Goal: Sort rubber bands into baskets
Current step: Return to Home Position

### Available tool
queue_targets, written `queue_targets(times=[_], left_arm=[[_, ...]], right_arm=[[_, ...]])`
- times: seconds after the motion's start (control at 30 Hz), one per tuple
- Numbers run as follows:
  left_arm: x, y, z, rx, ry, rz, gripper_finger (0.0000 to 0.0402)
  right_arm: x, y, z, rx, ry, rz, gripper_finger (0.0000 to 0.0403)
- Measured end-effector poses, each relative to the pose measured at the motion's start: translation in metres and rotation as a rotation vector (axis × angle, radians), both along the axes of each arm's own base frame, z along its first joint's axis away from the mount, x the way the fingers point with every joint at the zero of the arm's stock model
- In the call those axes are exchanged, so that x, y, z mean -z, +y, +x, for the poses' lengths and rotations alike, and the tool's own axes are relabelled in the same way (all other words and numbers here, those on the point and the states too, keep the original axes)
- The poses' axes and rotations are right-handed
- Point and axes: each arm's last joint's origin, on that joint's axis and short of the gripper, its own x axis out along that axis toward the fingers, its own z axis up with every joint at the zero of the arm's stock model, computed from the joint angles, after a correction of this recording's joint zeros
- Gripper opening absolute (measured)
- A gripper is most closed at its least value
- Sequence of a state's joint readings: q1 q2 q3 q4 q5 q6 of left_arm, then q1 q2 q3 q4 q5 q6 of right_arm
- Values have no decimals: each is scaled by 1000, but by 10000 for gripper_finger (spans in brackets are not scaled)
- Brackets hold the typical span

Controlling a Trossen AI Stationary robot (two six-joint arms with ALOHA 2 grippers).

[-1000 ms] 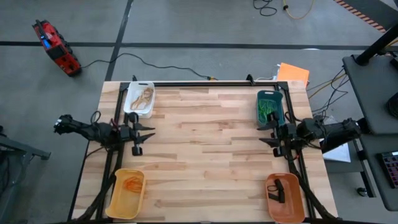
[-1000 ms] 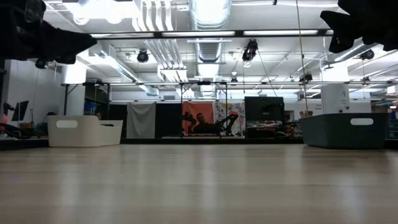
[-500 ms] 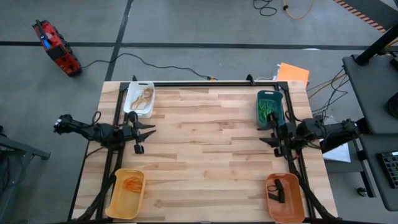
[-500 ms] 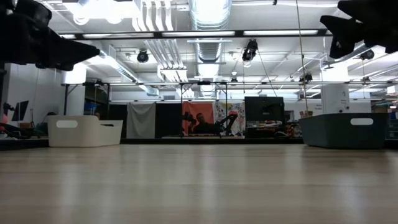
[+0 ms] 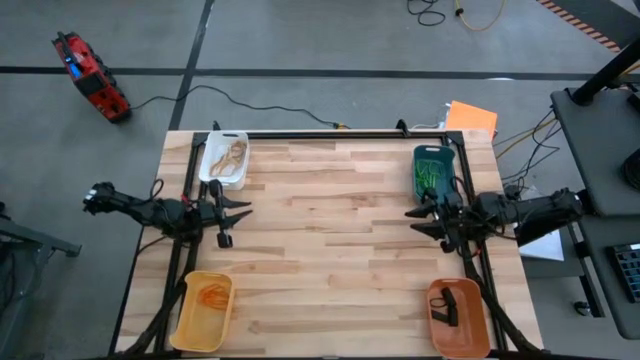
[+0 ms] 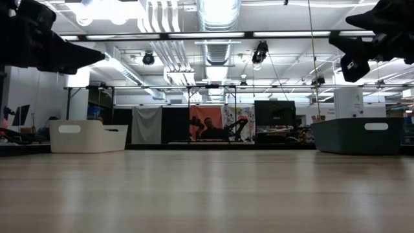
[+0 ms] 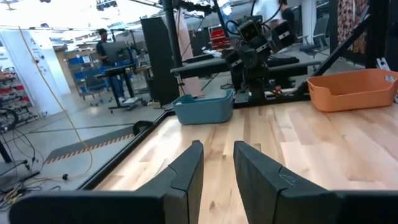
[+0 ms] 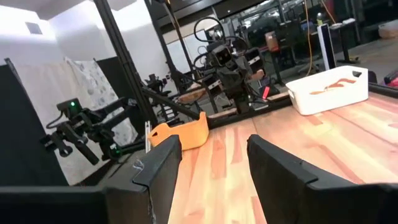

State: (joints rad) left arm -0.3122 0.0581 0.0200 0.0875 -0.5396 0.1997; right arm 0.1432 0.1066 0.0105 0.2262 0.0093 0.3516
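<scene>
Left tool [image 5: 240,209] hangs released at the left edge of the tabletop [image 5: 330,250], between the white basket [image 5: 228,135] at the far left and the yellow basket [image 5: 200,332] at the near left. Its wrist view shows a clear gap with nothing in it. Right tool [image 5: 415,221] is likewise released and empty, just beside the near end of the teal basket [image 5: 435,148] at the far right, with the orange basket [image 5: 470,338] well apart at the near right. From table height both tools show high above the boards. The rubber bands lie sorted: tan bands [image 5: 233,155] in the white basket, green bands [image 5: 431,176] in the teal, orange bands [image 5: 212,293] in the yellow and black bands [image 5: 446,308] in the orange. I can make out none loose on the wood. The sorting looks finished, so in my judgement only the retreat to rest is left. To do it well, each arm should draw straight back toward its own side at its present height, so nothing clips a basket wall. The right arm needs most care, being so close to the teal rim. The tools are best left released and moved slowly enough that the light baskets are not jolted.
</scene>
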Motion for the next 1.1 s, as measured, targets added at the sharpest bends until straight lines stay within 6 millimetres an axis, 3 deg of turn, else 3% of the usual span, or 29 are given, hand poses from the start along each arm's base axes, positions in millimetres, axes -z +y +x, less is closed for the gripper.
queue_targets(times=[1.1], left_arm=[[5,-2,5,0,65,21,75]], right_arm=[[1,0,0,2,8,-12,180]])
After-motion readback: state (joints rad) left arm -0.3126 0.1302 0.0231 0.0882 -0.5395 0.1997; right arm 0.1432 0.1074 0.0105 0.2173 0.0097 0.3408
